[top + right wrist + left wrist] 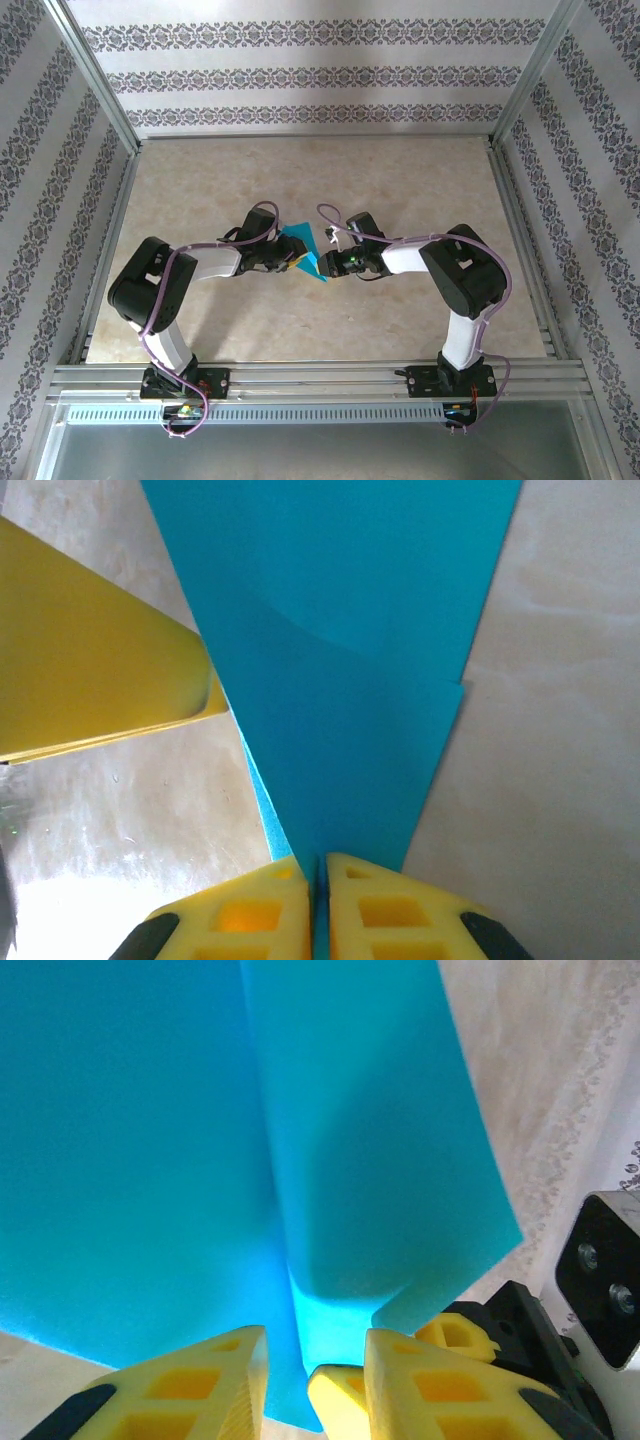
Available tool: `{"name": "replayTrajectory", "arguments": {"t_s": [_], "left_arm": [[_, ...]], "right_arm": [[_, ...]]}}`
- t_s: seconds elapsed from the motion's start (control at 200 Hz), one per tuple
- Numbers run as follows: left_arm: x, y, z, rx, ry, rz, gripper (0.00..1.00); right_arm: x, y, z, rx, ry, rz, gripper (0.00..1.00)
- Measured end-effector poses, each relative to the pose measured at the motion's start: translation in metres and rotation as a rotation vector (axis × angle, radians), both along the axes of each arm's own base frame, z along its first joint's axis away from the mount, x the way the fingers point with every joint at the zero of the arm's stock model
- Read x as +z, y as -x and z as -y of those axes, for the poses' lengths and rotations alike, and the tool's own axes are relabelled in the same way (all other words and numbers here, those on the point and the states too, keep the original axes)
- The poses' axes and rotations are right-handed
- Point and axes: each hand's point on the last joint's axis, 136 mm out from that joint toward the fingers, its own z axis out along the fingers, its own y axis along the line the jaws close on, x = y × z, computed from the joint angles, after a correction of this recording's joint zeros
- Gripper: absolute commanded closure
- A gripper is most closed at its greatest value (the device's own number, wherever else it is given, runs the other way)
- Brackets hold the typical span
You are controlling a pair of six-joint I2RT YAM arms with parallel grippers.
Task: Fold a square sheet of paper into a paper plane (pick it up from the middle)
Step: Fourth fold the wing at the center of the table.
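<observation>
The teal-blue sheet of paper (299, 246) is folded into a creased wedge and lies on the middle of the table, between the two arms. My right gripper (328, 264) is shut on its narrow tip. In the right wrist view that gripper (320, 860) has both yellow pads pressed on the paper (340, 680), which fans out away from them. My left gripper (287, 262) meets the paper from the left. In the left wrist view its jaws (315, 1338) stand apart around the lower edge of the paper (200, 1140), with a yellow fingertip (340, 1395) of the right gripper between them.
The beige tabletop (330, 180) lies under both arms. Aluminium rails (320, 375) run along the near edge and up the sides. Patterned walls (320, 70) close the back and both sides. A finger of the left gripper (90, 660) shows large at the left of the right wrist view.
</observation>
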Motion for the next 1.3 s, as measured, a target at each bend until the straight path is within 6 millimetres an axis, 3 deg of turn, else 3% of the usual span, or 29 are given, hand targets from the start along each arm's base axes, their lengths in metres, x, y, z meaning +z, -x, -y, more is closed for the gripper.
{"name": "replayTrajectory", "arguments": {"t_s": [0.295,0.56,0.859,1.079,1.299], "left_arm": [[-0.011,-0.004,0.004,-0.011,-0.009,-0.022,0.67],[-0.007,-0.008,0.009,-0.035,-0.022,-0.011,0.63],[-0.005,-0.005,0.004,-0.052,-0.066,-0.008,0.63],[0.028,-0.011,0.002,-0.043,-0.057,0.103,0.7],[0.033,-0.017,0.01,-0.061,0.001,0.158,0.82]], "right_arm": [[0.001,0.0,-0.001,-0.003,-0.013,-0.019,0.81],[-0.001,-0.001,0.001,-0.011,-0.021,-0.043,0.88],[0.0,-0.004,0.003,-0.021,-0.083,-0.123,0.89],[0.0,-0.004,0.003,-0.01,-0.103,-0.19,0.88],[-0.001,-0.004,0.003,-0.005,-0.088,-0.237,0.87]]}}
